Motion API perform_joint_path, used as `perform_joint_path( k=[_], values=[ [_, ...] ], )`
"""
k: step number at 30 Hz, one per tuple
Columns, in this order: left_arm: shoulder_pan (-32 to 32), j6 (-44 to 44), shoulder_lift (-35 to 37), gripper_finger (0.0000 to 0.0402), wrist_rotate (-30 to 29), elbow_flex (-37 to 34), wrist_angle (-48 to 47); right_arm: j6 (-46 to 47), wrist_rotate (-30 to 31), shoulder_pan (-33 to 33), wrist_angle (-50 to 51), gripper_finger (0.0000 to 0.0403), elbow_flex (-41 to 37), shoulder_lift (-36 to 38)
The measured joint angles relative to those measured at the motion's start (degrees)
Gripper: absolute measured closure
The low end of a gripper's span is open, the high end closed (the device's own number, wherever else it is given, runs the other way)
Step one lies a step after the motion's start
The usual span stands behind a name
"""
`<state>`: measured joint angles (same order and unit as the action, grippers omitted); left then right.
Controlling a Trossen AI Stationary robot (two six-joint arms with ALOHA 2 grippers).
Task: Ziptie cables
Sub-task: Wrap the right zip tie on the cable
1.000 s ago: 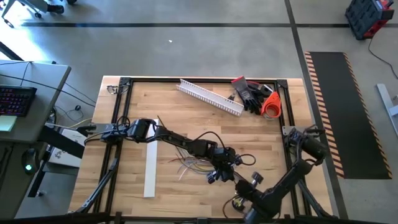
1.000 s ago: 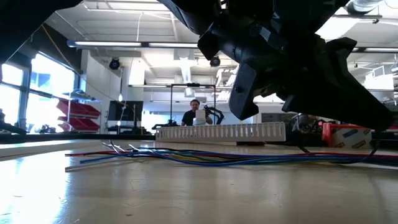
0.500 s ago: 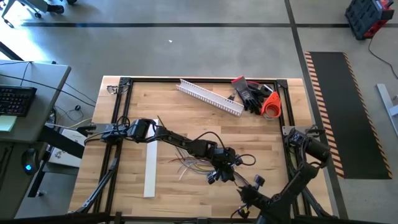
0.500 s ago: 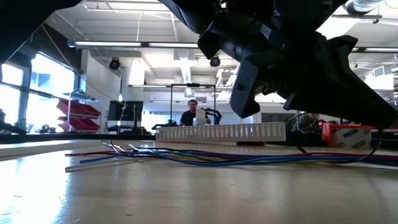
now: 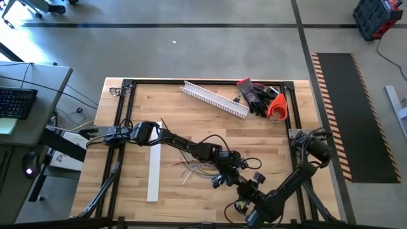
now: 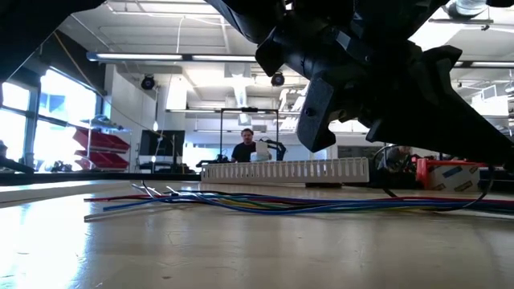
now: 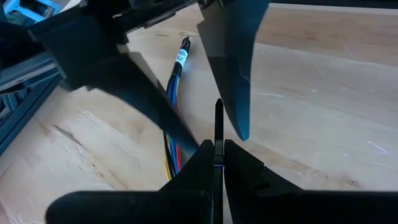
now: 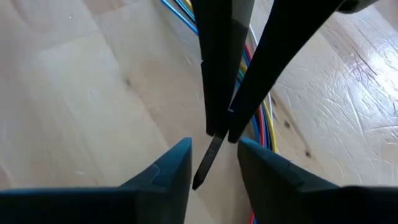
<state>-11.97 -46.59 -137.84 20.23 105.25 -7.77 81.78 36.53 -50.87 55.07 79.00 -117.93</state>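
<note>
Item: cables (image 5: 202, 166), a loose bunch of thin coloured wires lying flat on the tabletop (image 5: 191, 127), fanned at one end, near the middle toward the front edge, with the flat white strip (image 5: 154, 173) just beside them. Left pincer (image 7: 217, 149): closed, pinching a thin dark strip, apparently the zip tie (image 7: 218, 121), held upright above the wires. Right pincer (image 8: 213, 152): jaws parted, standing either side of the tie's dark tip, not clamped on it. Hazards, judged: the tie tip sits between open jaws, so a closing a little off line may push the tip aside or bend it instead of catching it; both pincers work nearly touching, so a collision is possible; the tie looks to stand above the bunch, not around it, so tightening may catch only some wires or none; stray fanned ends may stay outside the loop
</note>
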Motion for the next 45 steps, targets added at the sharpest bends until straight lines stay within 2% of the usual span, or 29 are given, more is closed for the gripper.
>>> perform_joint_path(
  k=[10,15,23,27,31,35,38,42,45],
  values=[
    [0.00,0.87,0.10,0.0401,0.02,0.00,-0.28,0.25,1.14,-0.28,-0.13,0.0396,0.00,0.02],
    [0.00,1.04,0.11,0.0400,-0.03,0.00,-0.48,3.55,1.50,-0.95,0.71,0.0402,0.00,0.04],
    [-0.15,1.09,0.17,0.0368,0.99,0.00,-1.33,17.83,5.41,-5.99,4.48,0.0403,-0.21,-0.04],
    [-0.24,1.03,0.17,0.0385,0.62,0.00,-1.07,22.36,5.53,-7.63,4.32,0.0403,-2.04,-0.11],
    [-0.26,1.03,0.17,0.0396,0.25,0.00,-1.03,22.12,6.79,-8.20,3.99,0.0403,-3.08,-0.17],
    [-0.39,1.30,0.17,0.0396,-1.54,0.00,-0.85,11.75,7.91,-8.16,0.92,0.0388,-3.08,-0.17],
    [-0.46,1.53,0.15,0.0399,-3.76,0.00,-0.90,6.32,7.04,-7.25,-1.00,0.0351,-3.04,-0.17],
    [-0.70,1.75,0.15,0.0399,-3.87,0.00,-0.92,-2.16,2.49,-4.60,-3.32,0.0292,-3.04,-0.17],
    [-0.83,2.01,0.11,0.0400,-3.96,0.00,-0.92,-5.24,2.02,-2.56,-3.58,0.0272,-2.99,-0.17]
  ],
)
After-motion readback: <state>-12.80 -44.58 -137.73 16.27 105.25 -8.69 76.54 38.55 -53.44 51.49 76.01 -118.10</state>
